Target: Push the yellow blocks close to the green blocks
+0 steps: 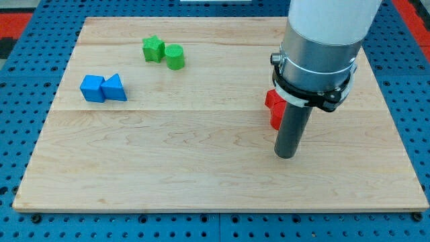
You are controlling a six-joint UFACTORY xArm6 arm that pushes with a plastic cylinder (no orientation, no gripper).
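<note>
Blocks counted on the wooden board

Blocks number six that can be seen: two green, two blue, and two red shapes partly hidden. Landmark is my tip (286, 156), the lower end of a dark, smooth rod under a white and grey arm (322, 47); it has no fingers to spread or close. Red block (273, 107) and another red block, shapes unclear, touch, just left of the rod, above my tip. Green star block (153, 48) and green cylinder block (175, 57) lie touching, far up and left of my tip. Blue cube block (93, 89) and blue triangular block (115, 88) touch, farther left. Yellow blocks do not show. Pale grained wooden board (201, 175) rests on blue pegboard (27, 134). No writing is readable.
</note>
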